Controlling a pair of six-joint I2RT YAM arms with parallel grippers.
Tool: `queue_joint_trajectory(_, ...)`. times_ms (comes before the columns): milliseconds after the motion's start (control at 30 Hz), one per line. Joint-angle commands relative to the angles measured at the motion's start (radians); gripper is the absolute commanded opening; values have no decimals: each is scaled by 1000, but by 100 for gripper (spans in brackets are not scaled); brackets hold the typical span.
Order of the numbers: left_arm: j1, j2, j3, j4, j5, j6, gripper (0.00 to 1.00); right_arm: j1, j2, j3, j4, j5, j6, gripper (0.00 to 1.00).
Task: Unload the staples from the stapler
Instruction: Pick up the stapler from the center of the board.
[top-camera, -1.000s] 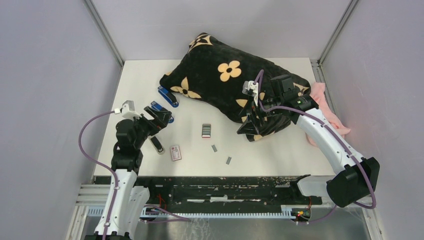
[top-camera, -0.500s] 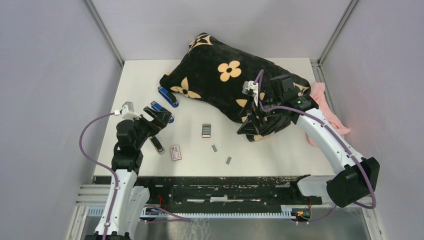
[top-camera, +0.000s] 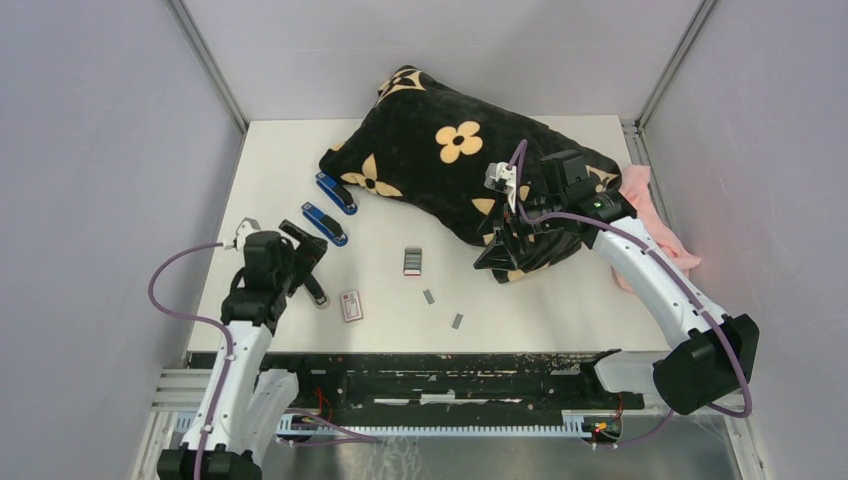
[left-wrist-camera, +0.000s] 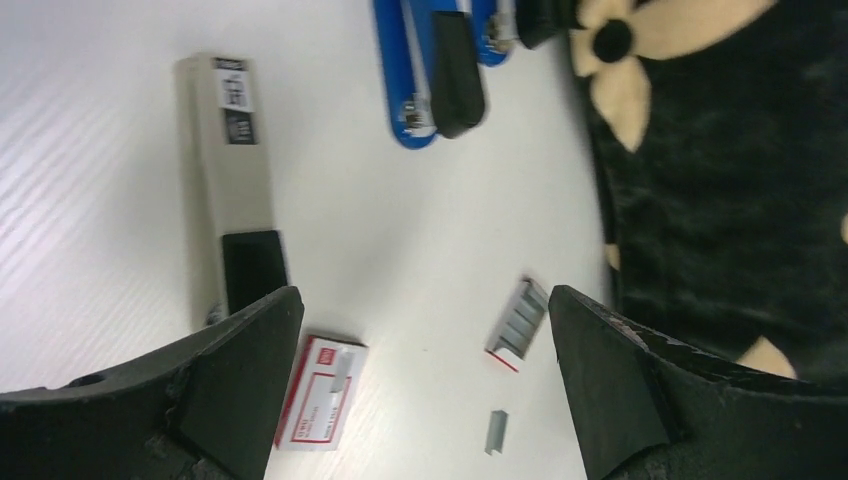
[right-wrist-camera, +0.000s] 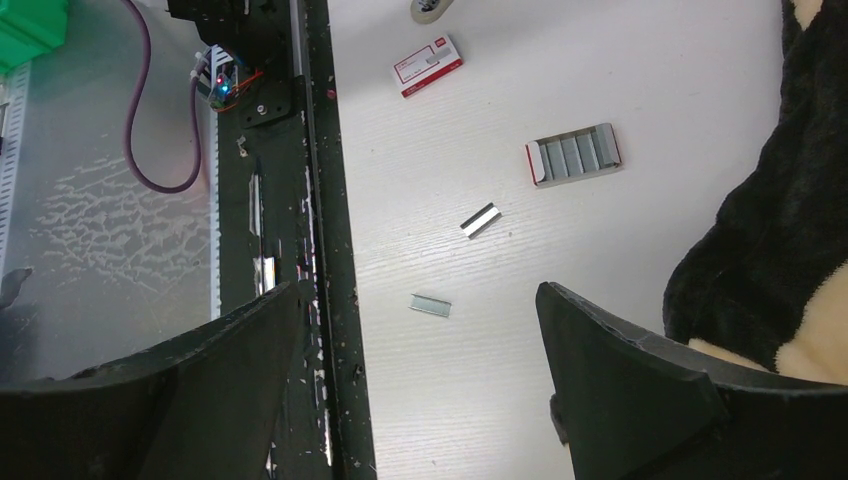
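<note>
Three staplers lie on the left of the table: a grey-and-black stapler (top-camera: 315, 290) (left-wrist-camera: 235, 180) and two blue ones (top-camera: 325, 224) (top-camera: 337, 193) (left-wrist-camera: 430, 80). Loose staples, two short silvery strips (top-camera: 428, 296) (top-camera: 457, 321) (right-wrist-camera: 480, 220) (right-wrist-camera: 430, 306), lie near the front middle; one strip (left-wrist-camera: 496, 431) shows in the left wrist view. My left gripper (top-camera: 308, 255) (left-wrist-camera: 424, 300) hangs open above the grey stapler, holding nothing. My right gripper (top-camera: 497, 258) (right-wrist-camera: 415, 290) is open and empty, raised at the pillow's near edge.
A large black pillow (top-camera: 450, 160) with cream flowers fills the back middle. An open tray of staple strips (top-camera: 412, 261) (right-wrist-camera: 573, 155) and a small white-and-red box (top-camera: 351, 306) (left-wrist-camera: 320, 392) lie between the arms. A pink cloth (top-camera: 650, 195) sits at the right edge.
My left arm has drawn back toward the near left, uncovering the nearer blue stapler. The right arm has not moved.
</note>
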Motion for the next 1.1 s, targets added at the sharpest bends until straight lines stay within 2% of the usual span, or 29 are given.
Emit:
queue_joint_trajectory(0,-11,73,73,-156,-206,-85,99,1,-17,-3,33,-23,7,94)
queue_joint_trajectory(267,-12,210,48,-138,-262,-118,99,0,-16,-4,37,-18,7,94)
queue_joint_trajectory(567,-13,344,-2,-26,-186,-138,99,2,-14,-6,36,-15,7,95)
queue_joint_trajectory(767,-13,387,-15,6,-161,-133,93,1,-16,-5,37,-15,7,95)
queue_joint_trajectory(1067,-13,389,-39,45,-143,-125,77,1,-20,-5,33,-13,3,95)
